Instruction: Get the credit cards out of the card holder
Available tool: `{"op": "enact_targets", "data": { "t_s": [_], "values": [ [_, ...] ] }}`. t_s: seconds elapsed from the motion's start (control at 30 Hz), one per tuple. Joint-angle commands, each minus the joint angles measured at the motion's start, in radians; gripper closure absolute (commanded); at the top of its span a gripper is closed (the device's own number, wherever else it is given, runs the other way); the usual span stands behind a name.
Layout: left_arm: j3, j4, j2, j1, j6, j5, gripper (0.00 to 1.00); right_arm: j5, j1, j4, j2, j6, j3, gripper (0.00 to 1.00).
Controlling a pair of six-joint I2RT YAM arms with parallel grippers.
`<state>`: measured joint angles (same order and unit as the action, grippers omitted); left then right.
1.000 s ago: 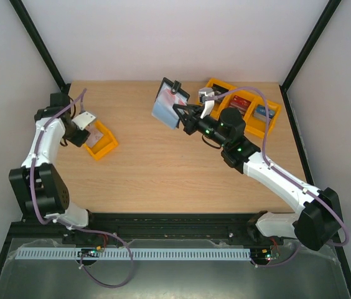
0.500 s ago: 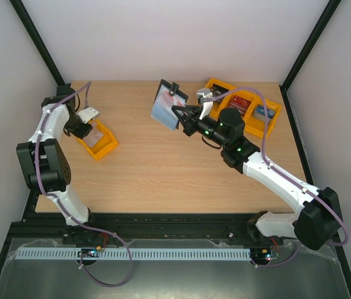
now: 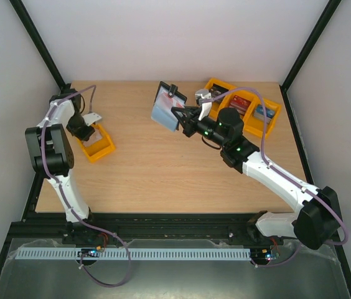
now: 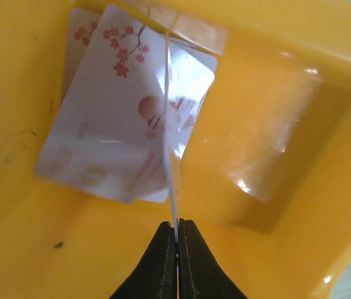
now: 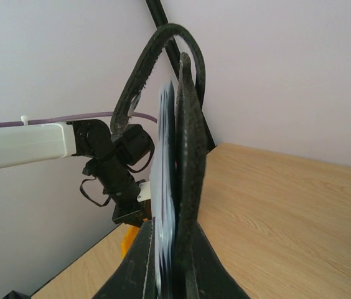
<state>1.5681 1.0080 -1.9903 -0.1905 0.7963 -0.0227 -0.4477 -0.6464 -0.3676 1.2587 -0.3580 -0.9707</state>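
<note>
My right gripper (image 3: pixel 180 116) is shut on the card holder (image 3: pixel 166 104), a black case held open above the table's back middle, its grey-blue pocket side showing. In the right wrist view the holder (image 5: pixel 188 143) stands edge-on between my fingers (image 5: pixel 143 261). My left gripper (image 3: pixel 87 128) is over the small yellow tray (image 3: pixel 102 146) at the left. It is shut on a credit card (image 4: pixel 170 149), seen edge-on. Other pale credit cards (image 4: pixel 110 118) with red blossom marks lie flat in the tray (image 4: pixel 275 93) below it.
Yellow trays (image 3: pixel 250 113) with thick stacks of dark, red and blue cards stand at the back right, behind my right arm. The black frame posts run along both sides of the wooden table (image 3: pixel 163 168). My left arm (image 5: pixel 110 162) shows beyond the holder.
My left arm has reached forward and down, and its gripper with the card has shifted a little right over the tray. The right arm and holder have barely moved.
</note>
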Motion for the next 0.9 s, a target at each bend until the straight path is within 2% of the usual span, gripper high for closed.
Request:
{"op": "enact_targets", "data": {
  "t_s": [0.0, 0.23, 0.4, 0.5, 0.67, 0.73, 0.87],
  "values": [
    [0.069, 0.058, -0.051, -0.004, 0.01, 0.023, 0.98, -0.011, -0.001, -0.017, -0.001, 0.023, -0.008, 0.98],
    [0.138, 0.061, -0.114, -0.001, 0.019, 0.039, 0.97, -0.02, -0.001, -0.024, 0.0, 0.021, -0.006, 0.98],
    [0.208, 0.044, -0.153, 0.0, -0.024, 0.082, 0.76, -0.033, -0.001, -0.03, 0.004, 0.018, -0.011, 0.98],
    [0.215, -0.012, -0.141, 0.0, -0.044, 0.118, 0.71, -0.051, -0.001, -0.032, 0.008, 0.008, -0.011, 0.98],
    [0.197, -0.1, -0.103, 0.013, -0.059, 0.156, 0.7, -0.06, -0.001, -0.029, 0.002, 0.01, 0.0, 0.98],
    [0.204, -0.105, -0.086, 0.021, -0.067, 0.137, 0.7, -0.063, -0.001, -0.023, 0.0, 0.011, -0.002, 0.98],
    [0.237, -0.051, -0.015, 0.03, -0.083, -0.055, 0.63, -0.075, -0.001, -0.019, -0.005, 0.016, -0.001, 0.98]
  ]
}}
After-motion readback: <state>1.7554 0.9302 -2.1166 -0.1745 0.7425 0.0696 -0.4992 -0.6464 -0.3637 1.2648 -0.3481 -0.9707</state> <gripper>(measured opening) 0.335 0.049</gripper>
